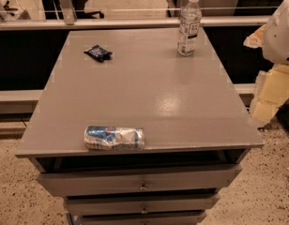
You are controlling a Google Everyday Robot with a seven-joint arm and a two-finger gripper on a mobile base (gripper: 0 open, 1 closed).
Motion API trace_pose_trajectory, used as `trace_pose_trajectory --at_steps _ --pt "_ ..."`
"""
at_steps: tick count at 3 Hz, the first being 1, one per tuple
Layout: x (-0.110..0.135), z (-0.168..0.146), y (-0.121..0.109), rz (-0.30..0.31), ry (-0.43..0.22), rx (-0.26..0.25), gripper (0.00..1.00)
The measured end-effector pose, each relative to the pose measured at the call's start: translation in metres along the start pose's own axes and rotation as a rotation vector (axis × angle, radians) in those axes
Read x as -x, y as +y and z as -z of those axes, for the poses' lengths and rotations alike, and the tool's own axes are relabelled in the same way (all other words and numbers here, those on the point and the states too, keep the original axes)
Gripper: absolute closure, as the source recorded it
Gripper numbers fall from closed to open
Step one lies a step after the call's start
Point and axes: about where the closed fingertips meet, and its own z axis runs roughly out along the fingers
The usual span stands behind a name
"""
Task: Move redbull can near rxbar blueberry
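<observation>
At the near edge of the table (149, 93), the redbull can (114, 138) lies on its side, untouched; toward the far left corner lies the rxbar blueberry (98, 53), well apart from the can; a water bottle (189, 25) stands upright at the far right; the claw (270, 90) hangs off the table's right side, wide open; judged progress: nothing done, with approach, grasp and carry all left.
</observation>
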Motion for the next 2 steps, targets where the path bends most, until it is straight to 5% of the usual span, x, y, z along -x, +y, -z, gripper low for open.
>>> trace_pose_trajectory --at_steps 1,2 --pt "0.000 0.000 0.000 0.000 0.000 0.000 0.00" --pt "0.030 -0.020 0.006 -0.003 -0.077 0.014 0.00"
